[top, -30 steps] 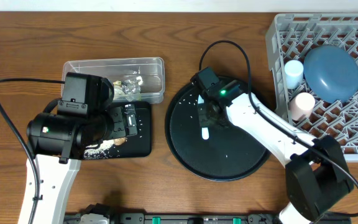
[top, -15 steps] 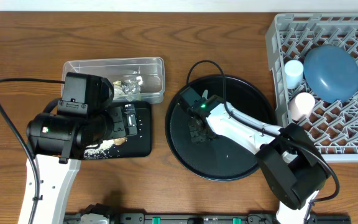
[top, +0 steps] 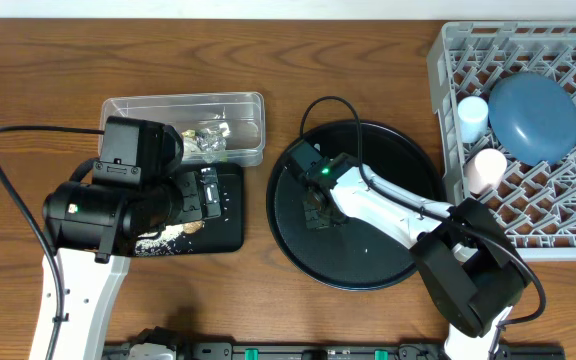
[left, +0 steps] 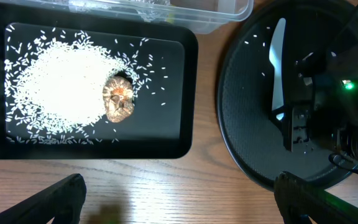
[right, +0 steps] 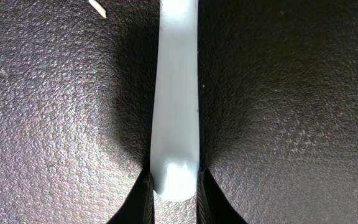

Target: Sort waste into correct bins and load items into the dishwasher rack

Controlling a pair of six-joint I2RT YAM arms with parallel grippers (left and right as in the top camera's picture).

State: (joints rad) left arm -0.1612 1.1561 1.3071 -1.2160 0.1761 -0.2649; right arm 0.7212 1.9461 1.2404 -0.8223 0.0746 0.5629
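your right jaws came down to the round black tray (top: 393,255) and now pinch the pale blue spoon (right: 176,93) by its handle; your left jaws stay wide open.

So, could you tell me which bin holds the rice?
The shallow black tray: rice lies spread beside a brown lump there, whereas the clear tub holds crumpled wrappers.
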